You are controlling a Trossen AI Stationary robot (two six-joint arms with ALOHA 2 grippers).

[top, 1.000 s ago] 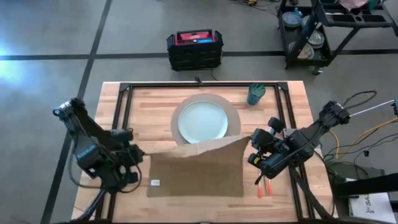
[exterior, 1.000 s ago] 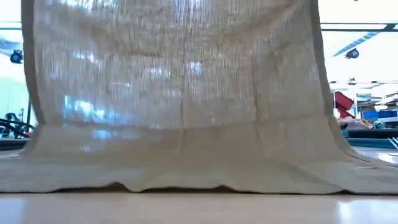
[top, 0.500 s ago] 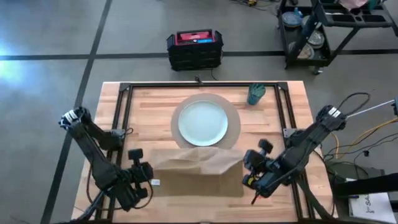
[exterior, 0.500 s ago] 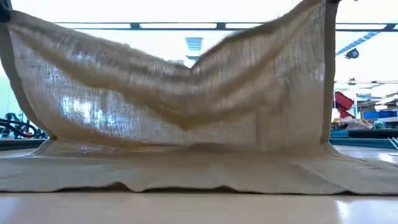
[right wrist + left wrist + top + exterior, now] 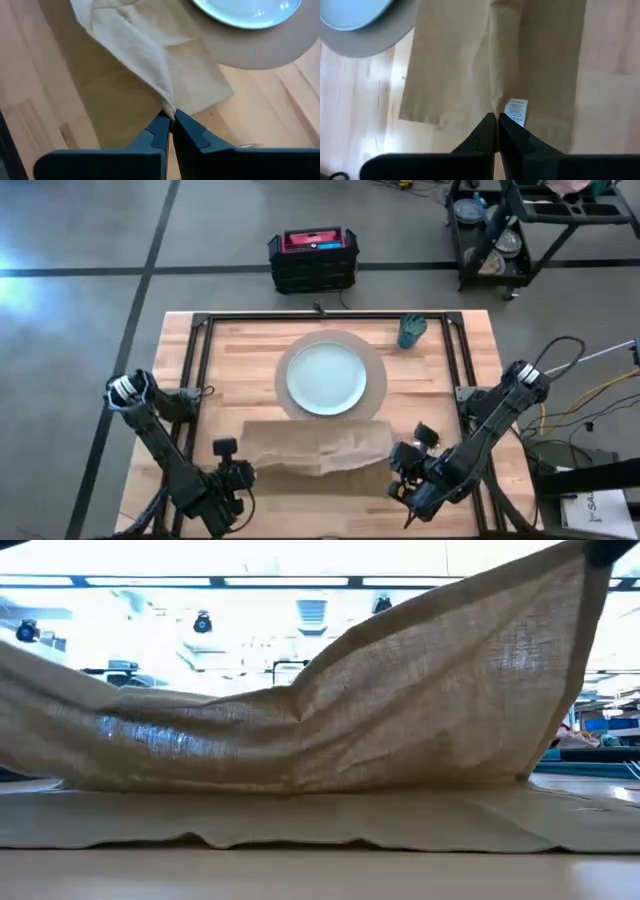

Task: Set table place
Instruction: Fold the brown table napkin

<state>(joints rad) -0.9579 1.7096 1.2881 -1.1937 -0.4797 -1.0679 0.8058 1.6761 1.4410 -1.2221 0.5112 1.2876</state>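
Left gripper (image 5: 497, 120) — fingers pinched together on a corner of the brown napkin (image 5: 318, 448), beside its white label (image 5: 515, 111), at the near left of the table (image 5: 240, 355).

Right gripper (image 5: 169, 120) — fingers likewise closed on the opposite napkin corner, near right; the cloth rises to it in a tight peak.

Napkin — lower layer flat on the wood, upper layer held up and sagging between the two grippers, just in front of the tan mat (image 5: 375, 380) and pale plate (image 5: 326, 376).

Teal cup (image 5: 411, 330) — far right corner, well apart.

Risks, as judged:
- uneven lowering leaves the fold skewed or creased;
- a thin pinch may slip, dropping one corner early;
- drag could pull the cloth against the mat.
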